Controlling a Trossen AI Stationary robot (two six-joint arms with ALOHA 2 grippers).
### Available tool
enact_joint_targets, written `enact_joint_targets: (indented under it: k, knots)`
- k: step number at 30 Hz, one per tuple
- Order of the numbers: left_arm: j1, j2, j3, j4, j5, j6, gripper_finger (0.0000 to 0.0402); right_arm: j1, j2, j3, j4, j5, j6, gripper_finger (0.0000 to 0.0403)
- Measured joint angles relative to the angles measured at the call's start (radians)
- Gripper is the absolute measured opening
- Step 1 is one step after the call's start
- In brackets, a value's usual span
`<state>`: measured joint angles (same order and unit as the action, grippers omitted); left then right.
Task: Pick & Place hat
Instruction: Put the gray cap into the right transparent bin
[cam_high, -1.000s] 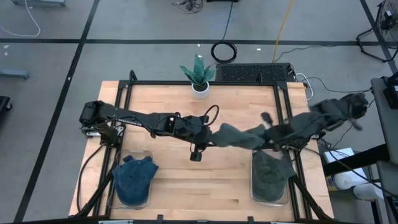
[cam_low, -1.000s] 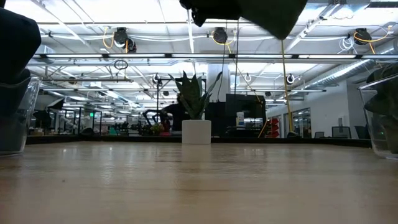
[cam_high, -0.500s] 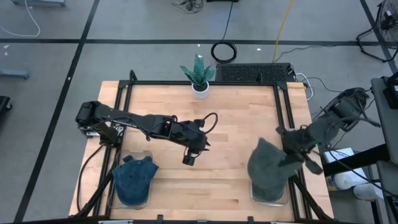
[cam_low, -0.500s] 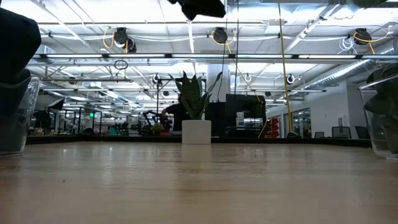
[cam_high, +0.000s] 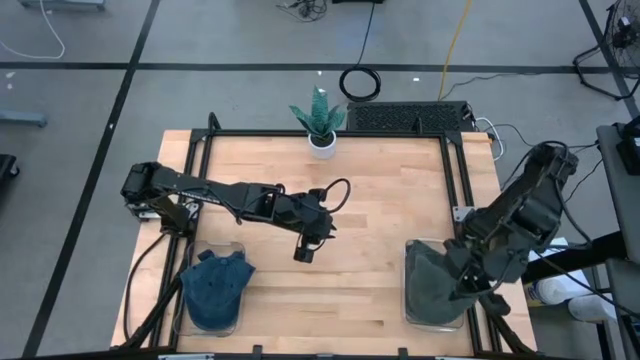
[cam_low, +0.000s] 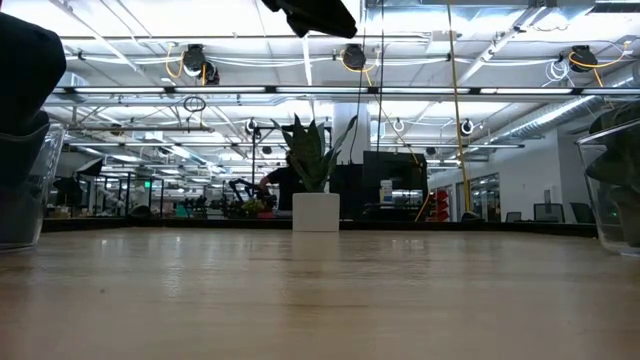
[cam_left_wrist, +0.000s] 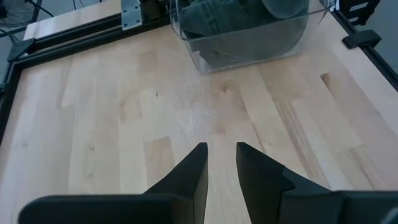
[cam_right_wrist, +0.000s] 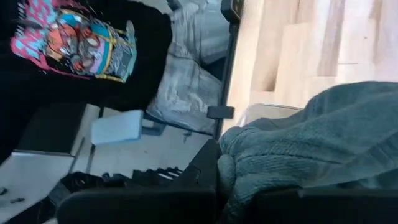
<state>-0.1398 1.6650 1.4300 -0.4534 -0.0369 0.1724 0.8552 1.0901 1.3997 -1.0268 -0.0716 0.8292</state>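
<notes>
A grey-green knit hat (cam_high: 428, 282) lies in the clear bin (cam_high: 412, 318) at the table's near right, and my right gripper (cam_high: 462, 283) is shut on a second one above it. The left wrist view shows the same bin (cam_left_wrist: 292, 37) with grey-green cloth inside. A blue hat (cam_high: 216, 288) sits in the clear bin (cam_high: 236, 247) at the near left. My left gripper (cam_left_wrist: 221, 155) hangs over the table's middle (cam_high: 304, 251), fingers slightly apart and holding nothing. The low view shows it at the top (cam_low: 312, 14). My right gripper has a bunched part of the second grey-green hat (cam_right_wrist: 249, 177) pinched between its two fingers, and which part of the hat that is cannot be told. It comes from above, slanting in from the table's right. The hat's body (cam_high: 425, 290) hangs above the right bin.
A potted plant (cam_high: 320, 122) stands at the far edge, middle. Black frame rails (cam_high: 462, 170) run along the table's sides. A person in a black printed shirt (cam_right_wrist: 81, 43) is beyond the right edge. Bare wood (cam_high: 360, 280) lies between the two bins.
A second ago the grey-green hat hung stretched between both grippers above the table's middle. It has come free of the left gripper. My right gripper has carried it toward the near right and down to above the right bin. My left gripper drew back slightly toward the left.
</notes>
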Motion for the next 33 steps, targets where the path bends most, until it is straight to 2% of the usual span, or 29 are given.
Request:
enact_joint_targets:
  k: [7, 12, 16, 26, 33]
  knots:
    - [0.002, 0.000, 0.000, 0.000, 0.000, 0.002, 0.0093, 0.067, -0.001, -0.077, 0.068, 0.068, 0.058, 0.0001]
    - [0.002, 0.000, 0.000, 0.000, 0.000, 0.006, 0.0093, 0.066, -0.002, -0.146, 0.098, 0.073, 0.012, 0.0001]
    - [0.002, 0.000, 0.000, 0.001, 0.000, 0.003, 0.0093, 0.041, -0.002, -0.207, 0.139, 0.072, -0.008, 0.0001]
    - [0.002, 0.000, 0.000, 0.001, 0.000, -0.021, 0.0093, -0.060, -0.002, -0.440, 0.145, 0.065, 0.102, 0.0005]
    - [0.002, 0.000, 0.000, 0.001, 0.000, -0.025, 0.0093, -0.148, -0.007, -0.633, 0.220, -0.044, 0.162, 0.0004]
